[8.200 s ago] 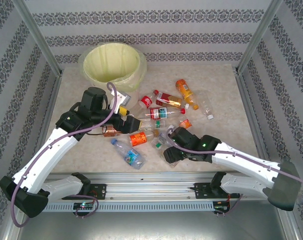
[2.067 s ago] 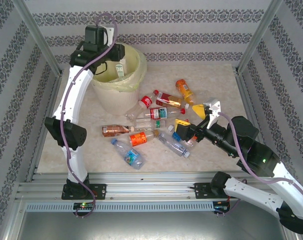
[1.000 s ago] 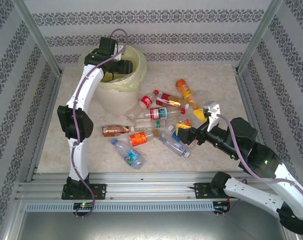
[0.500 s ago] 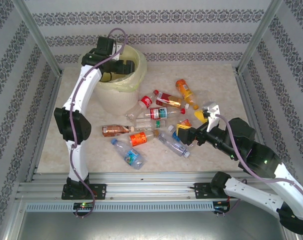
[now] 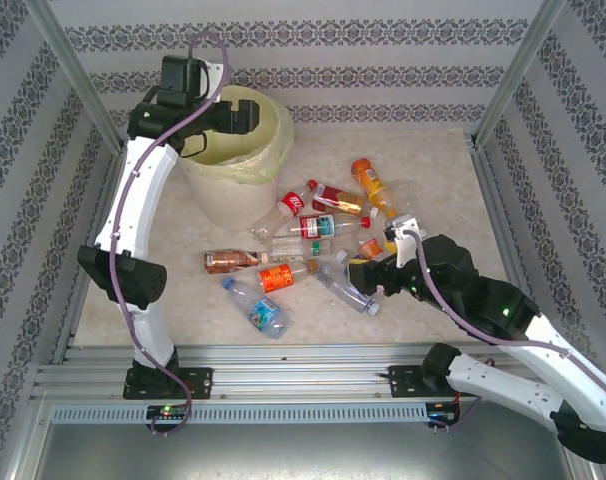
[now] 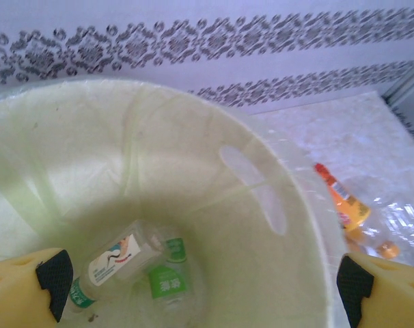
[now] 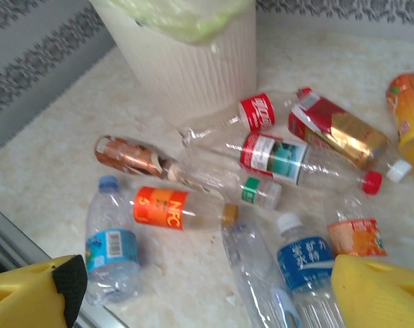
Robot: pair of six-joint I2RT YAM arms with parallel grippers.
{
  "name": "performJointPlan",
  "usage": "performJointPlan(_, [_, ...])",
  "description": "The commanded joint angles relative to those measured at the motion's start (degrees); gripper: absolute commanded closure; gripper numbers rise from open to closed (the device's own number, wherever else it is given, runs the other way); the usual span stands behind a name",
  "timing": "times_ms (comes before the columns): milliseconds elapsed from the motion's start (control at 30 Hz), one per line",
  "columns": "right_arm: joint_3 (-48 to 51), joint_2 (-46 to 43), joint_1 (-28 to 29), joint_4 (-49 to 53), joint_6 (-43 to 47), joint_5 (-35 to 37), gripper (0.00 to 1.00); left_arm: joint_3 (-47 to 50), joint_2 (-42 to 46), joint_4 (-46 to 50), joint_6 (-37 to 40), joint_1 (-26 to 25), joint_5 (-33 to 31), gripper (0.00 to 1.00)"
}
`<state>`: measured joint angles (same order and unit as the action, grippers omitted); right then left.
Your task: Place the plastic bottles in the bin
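Note:
The bin (image 5: 245,168), cream-white with a pale yellow liner, stands at the back left. My left gripper (image 5: 243,114) hangs open over its mouth and holds nothing. In the left wrist view, two plastic bottles lie at the bin's bottom: a white-labelled one (image 6: 115,256) and a green-labelled one (image 6: 166,281). Several bottles lie scattered mid-table (image 5: 313,240). My right gripper (image 5: 383,252) hovers open above their right side. In the right wrist view, a blue-labelled, white-capped bottle (image 7: 306,263) and a clear bottle (image 7: 251,273) lie between its fingers (image 7: 381,290), below them.
Also in the pile are an orange NFC bottle (image 7: 173,208), a blue-capped water bottle (image 7: 111,246), a brown bottle (image 7: 128,156), red-labelled bottles (image 7: 289,158) and an orange juice bottle (image 5: 369,183). Patterned walls and metal posts enclose the table. A rail (image 5: 303,365) runs along the front.
My left gripper has risen and moved toward the back, over the bin's mouth. My right gripper has risen above the bottle pile.

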<state>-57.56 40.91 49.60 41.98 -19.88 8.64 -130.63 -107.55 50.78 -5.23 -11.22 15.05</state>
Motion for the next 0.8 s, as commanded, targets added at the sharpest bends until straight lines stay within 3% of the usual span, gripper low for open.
performJointPlan(0, [1.1, 1.6, -0.5, 4.7, -2.0, 2.1, 0.1, 0.9, 4.6, 2.4, -1.4, 0.1, 5.9, 0.0])
performJointPlan(167, [2.3, 4.6, -0.6, 6.5, -2.7, -0.2, 0.14, 8.7, 11.5, 4.1, -2.1, -2.4, 10.0, 0.0])
performJointPlan(333, [3.8, 8.9, -0.6, 8.6, -3.5, -2.4, 0.17, 21.5, 19.6, 3.5, -3.2, -7.2, 9.8, 0.0])
performJointPlan(767, [9.9, 16.9, -2.4, 6.4, -6.3, -4.9, 0.26, 54.7, 36.8, -12.3, -14.6, -17.0, 12.4, 0.0])
